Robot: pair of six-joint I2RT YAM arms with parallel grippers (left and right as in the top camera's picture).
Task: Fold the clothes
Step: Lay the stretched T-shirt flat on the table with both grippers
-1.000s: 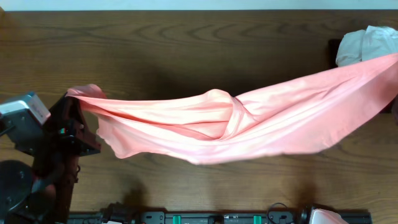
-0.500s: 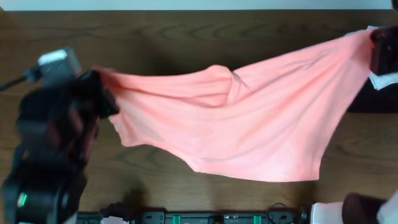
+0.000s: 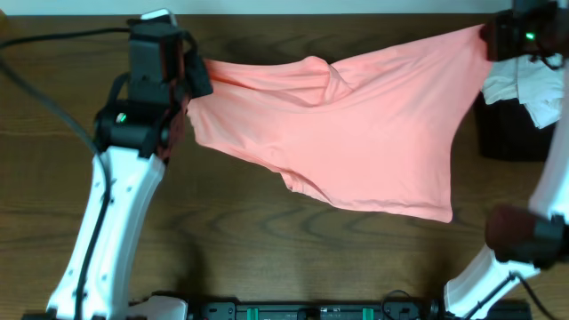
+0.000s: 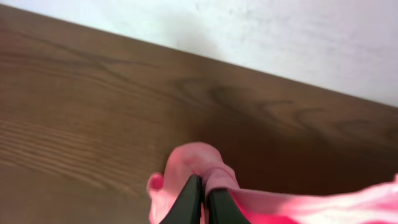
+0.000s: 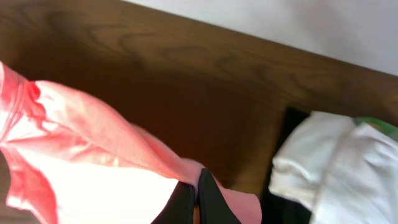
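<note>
A salmon-pink garment (image 3: pixel 356 124) hangs stretched between my two grippers over the far half of the table. My left gripper (image 3: pixel 197 73) is shut on its left corner at the far left; in the left wrist view the black fingers (image 4: pixel 204 202) pinch a bunched pink fold (image 4: pixel 199 163). My right gripper (image 3: pixel 491 36) is shut on the right corner at the far right; in the right wrist view the fingers (image 5: pixel 196 199) clamp the pink cloth (image 5: pixel 93 162). The lower hem droops toward the table's middle.
A pile of white clothes (image 3: pixel 524 76) lies on a dark bin (image 3: pixel 498 133) at the far right, also in the right wrist view (image 5: pixel 336 162). The dark wooden table (image 3: pixel 267 231) stretches in front. A white wall runs behind the far edge (image 4: pixel 280 31).
Both arms have lowered and carried the garment toward the far edge. The left gripper moved from middle left to far left. The cloth now spreads wider and flatter.
</note>
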